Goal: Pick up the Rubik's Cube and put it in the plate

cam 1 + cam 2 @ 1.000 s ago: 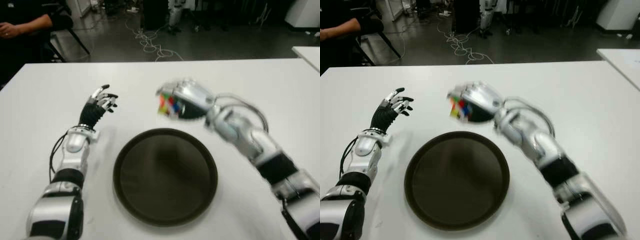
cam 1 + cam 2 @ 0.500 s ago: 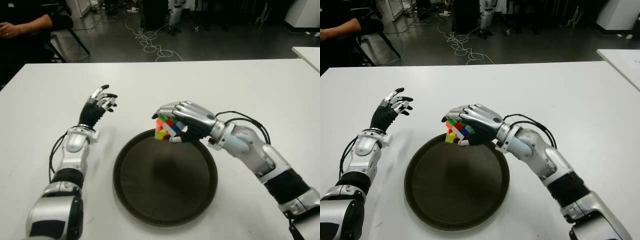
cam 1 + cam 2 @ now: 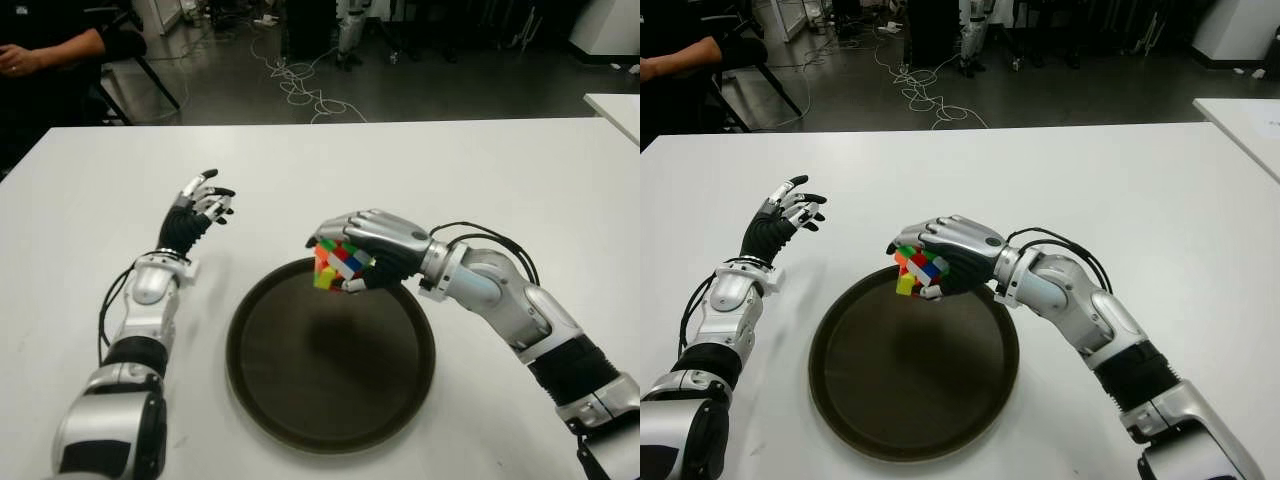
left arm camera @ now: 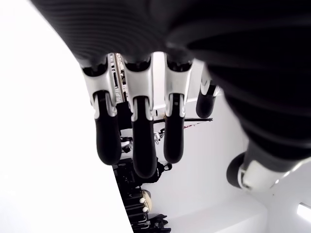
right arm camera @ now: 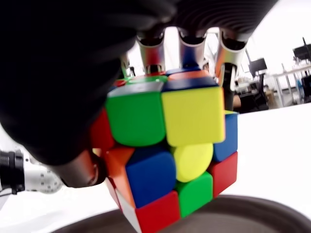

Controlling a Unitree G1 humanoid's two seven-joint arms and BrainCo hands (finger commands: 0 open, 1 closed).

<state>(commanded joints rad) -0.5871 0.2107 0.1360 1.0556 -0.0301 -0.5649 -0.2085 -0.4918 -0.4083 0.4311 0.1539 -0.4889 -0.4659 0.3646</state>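
My right hand (image 3: pixel 352 258) is shut on the Rubik's Cube (image 3: pixel 334 266), a many-coloured cube, and holds it just above the far rim of the dark round plate (image 3: pixel 330 400). Up close in the right wrist view, the cube (image 5: pixel 170 145) fills the palm with my fingers (image 5: pixel 187 46) wrapped over its top and the plate's rim (image 5: pixel 243 216) just below it. My left hand (image 3: pixel 200 205) is raised over the white table (image 3: pixel 480 170) to the left of the plate, fingers spread and holding nothing; its fingers (image 4: pixel 138 141) hang loose in the left wrist view.
A person's arm (image 3: pixel 50 50) shows at the far left behind the table. Cables (image 3: pixel 300 90) lie on the floor beyond the far edge. A second white table's corner (image 3: pixel 615 105) is at the far right.
My right hand has carried the cube from above the table behind the plate down and towards me to the plate's far rim, then slightly lower. The left hand has not moved.
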